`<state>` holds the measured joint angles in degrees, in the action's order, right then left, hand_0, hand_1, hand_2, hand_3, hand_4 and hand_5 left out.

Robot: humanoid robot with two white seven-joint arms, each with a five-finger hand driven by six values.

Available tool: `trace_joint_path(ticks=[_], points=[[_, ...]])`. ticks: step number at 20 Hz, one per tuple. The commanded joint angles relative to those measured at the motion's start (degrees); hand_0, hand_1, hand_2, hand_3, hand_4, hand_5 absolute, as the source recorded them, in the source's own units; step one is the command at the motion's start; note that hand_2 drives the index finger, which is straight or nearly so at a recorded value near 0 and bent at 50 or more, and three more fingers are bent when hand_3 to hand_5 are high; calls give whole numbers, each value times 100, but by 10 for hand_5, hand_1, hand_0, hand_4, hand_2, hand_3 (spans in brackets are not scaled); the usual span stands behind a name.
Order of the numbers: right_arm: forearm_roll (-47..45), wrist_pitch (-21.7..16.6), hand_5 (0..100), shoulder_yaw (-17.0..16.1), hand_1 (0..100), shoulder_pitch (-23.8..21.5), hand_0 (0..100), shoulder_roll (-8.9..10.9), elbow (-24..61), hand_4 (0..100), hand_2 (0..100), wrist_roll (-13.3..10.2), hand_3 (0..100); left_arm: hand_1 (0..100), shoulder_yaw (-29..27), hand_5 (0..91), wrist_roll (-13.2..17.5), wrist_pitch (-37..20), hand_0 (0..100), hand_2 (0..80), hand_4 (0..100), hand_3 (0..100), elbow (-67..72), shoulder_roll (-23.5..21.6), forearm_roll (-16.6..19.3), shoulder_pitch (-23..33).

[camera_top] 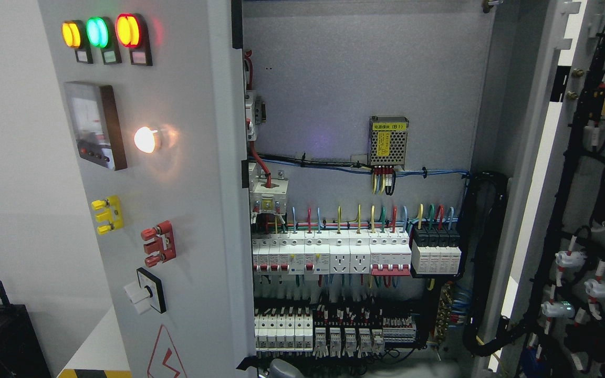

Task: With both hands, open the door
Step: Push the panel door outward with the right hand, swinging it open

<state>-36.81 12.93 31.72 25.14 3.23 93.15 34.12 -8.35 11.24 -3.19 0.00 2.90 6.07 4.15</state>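
Head view shows both doors open: left door [176, 210] partly, right door [586, 210] wide. No robot hand shows, so its state can't be told. Stiff, heavy steel, probably; take the free edge.

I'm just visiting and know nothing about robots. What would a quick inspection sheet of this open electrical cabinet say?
Surface: grey back panel, bare in its upper part.
Job's things: left door partly open, right door swung wide.
Clutter: nothing seen.
Grippers: no robot hand clearly seen; a small grey shape at the bottom edge cannot be identified.
Cables: black bundle down the right side; coloured wires into the breaker row; power supply above.
Surroundings: yellow, green, red lamps and white lamp lit; meter; white wall.
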Motion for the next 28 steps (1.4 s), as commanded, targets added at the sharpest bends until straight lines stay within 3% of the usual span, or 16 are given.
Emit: trace_joint_path(ticks=[1, 23, 28], points=[[-1, -1, 0, 308, 0, -9, 106, -15, 133, 0, 0, 7, 0, 0, 0, 0, 1, 2, 0, 0, 30, 0, -167, 0, 0, -2], [60, -1, 0, 906, 0, 8, 106, -217, 238, 0, 0, -55, 0, 0, 0, 0, 1, 2, 0, 0, 31, 0, -167, 0, 0, 7], [95, -18, 0, 994, 0, 8, 106, -314, 247, 0, 0, -441, 0, 0, 0, 0, 1, -7, 0, 0, 31, 0, -167, 0, 0, -2]])
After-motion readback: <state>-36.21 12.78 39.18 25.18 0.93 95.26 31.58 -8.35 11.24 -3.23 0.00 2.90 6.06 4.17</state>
